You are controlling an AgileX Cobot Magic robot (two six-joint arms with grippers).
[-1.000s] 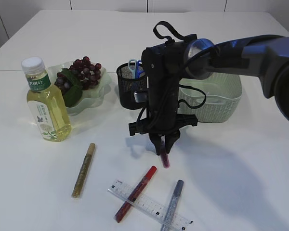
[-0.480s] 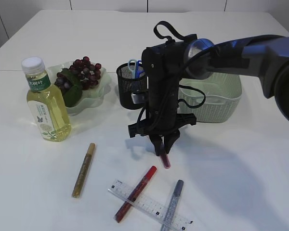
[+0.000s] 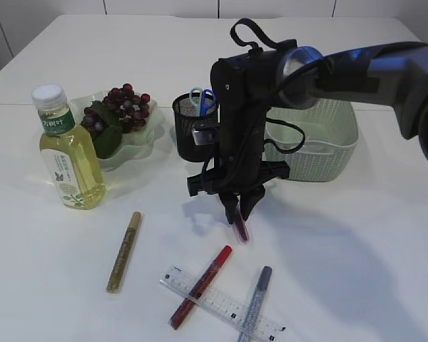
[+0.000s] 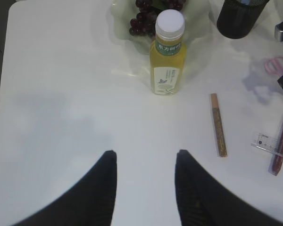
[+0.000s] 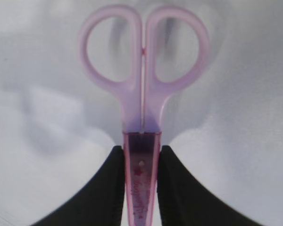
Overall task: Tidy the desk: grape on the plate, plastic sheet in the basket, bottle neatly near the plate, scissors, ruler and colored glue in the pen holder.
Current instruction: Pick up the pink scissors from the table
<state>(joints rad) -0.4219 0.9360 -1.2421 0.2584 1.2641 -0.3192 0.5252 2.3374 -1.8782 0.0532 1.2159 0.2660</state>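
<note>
Pink scissors (image 5: 142,108), blades hidden between claw (image 5: 140,188) fingers

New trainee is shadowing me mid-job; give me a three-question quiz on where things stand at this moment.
1. True or false: the right gripper is shut on the pink scissors.
2. Which lies across the ruler? A) gold glue pen B) red glue pen C) bottle
3. Fill in: the grapes sit on the ____.

Key: 1 true; 2 B, the red glue pen; 3 plate.
</note>
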